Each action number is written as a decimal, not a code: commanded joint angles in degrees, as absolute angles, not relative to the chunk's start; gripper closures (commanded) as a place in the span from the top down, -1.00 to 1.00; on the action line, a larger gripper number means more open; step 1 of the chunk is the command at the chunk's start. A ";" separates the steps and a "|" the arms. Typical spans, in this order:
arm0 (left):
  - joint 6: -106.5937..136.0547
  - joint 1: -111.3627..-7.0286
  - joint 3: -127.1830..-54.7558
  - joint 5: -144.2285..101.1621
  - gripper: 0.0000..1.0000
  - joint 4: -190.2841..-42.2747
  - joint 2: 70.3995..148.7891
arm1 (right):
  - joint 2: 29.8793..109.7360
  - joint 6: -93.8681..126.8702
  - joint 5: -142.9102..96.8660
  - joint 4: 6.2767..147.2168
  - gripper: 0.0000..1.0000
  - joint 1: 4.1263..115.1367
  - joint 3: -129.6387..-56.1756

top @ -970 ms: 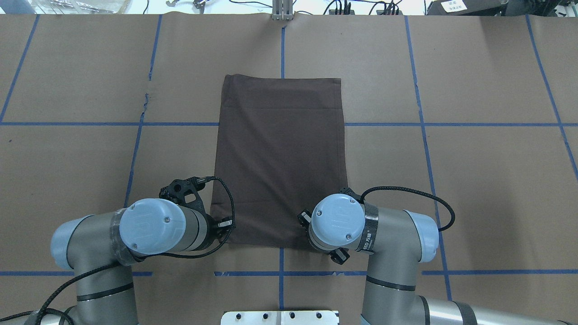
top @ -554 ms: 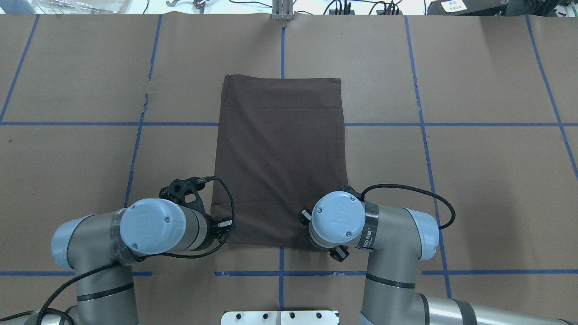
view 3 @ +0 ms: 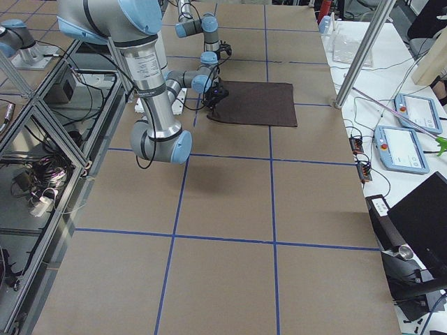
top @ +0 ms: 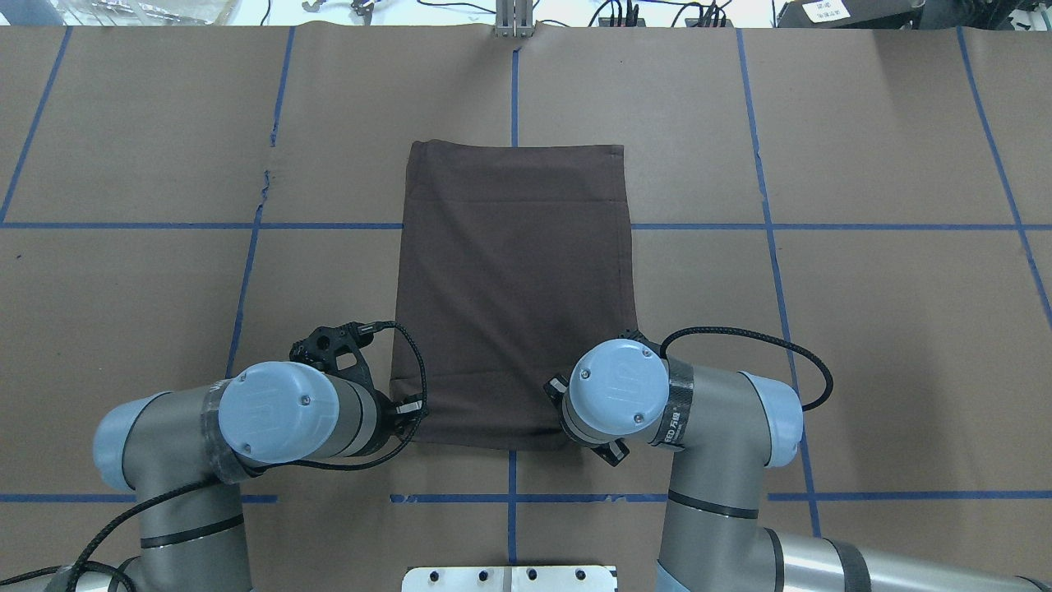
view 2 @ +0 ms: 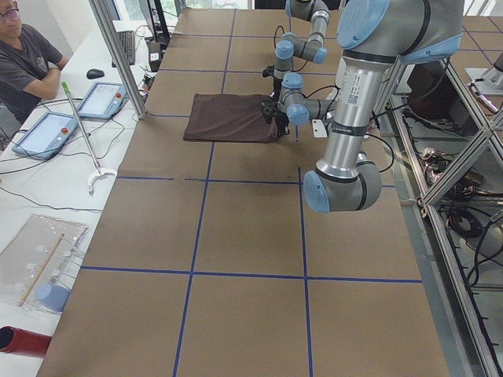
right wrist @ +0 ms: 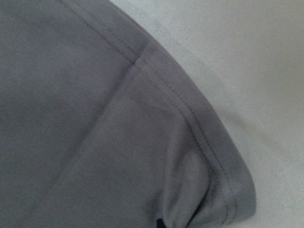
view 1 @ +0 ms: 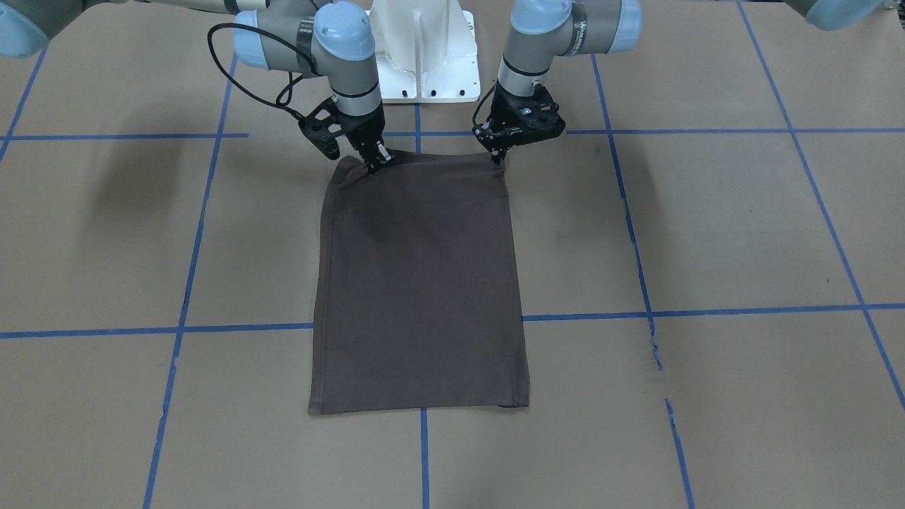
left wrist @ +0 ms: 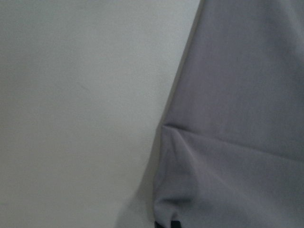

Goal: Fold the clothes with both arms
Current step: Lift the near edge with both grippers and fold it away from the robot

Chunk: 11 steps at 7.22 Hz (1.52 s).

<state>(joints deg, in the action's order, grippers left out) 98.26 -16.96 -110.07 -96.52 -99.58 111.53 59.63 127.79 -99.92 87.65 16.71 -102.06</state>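
The dark brown-grey T-shirt [view 1: 421,283] lies folded into a flat upright rectangle in the middle of the table [top: 863,329]; it also shows in the overhead view [top: 514,279]. Its collar, print and tags are hidden. My left gripper [view 1: 499,161] is shut on the shirt's corner nearest the robot, on the overhead view's left. My right gripper [view 1: 373,164] is shut on the other near corner and holds it slightly raised. Both wrist views show bunched fabric, the left [left wrist: 228,142] and the right [right wrist: 109,133], pinched at the bottom edge. In the overhead view the wrists partly hide both grippers.
The white pedestal base [view 1: 424,56] stands just behind the grippers. Blue tape lines [top: 772,226] divide the brown paper tabletop. An operator [view 2: 27,55] sits beyond the table's far edge, with tablets [view 2: 98,100] and cables there.
My right wrist has moved a little forward, and its gripper has closed on the shirt's near right corner. The left arm has not moved.
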 commanded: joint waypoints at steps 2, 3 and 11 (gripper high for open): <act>98.35 -16.96 -111.35 -96.94 -1.00 -99.32 112.23 | 60.11 127.27 -100.19 87.80 -1.00 17.22 -105.81; 98.44 -16.70 -113.36 -96.94 -1.00 -99.23 111.63 | 60.81 127.00 -100.89 87.63 -1.00 17.40 -107.21; 101.69 -12.69 -129.82 -97.47 -1.00 -84.02 112.58 | 63.55 120.63 -100.02 87.45 -1.00 15.89 -116.02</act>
<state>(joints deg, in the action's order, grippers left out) 101.85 -8.73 -130.06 -97.30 -84.11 111.61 64.49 124.46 -100.33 87.48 14.39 -116.26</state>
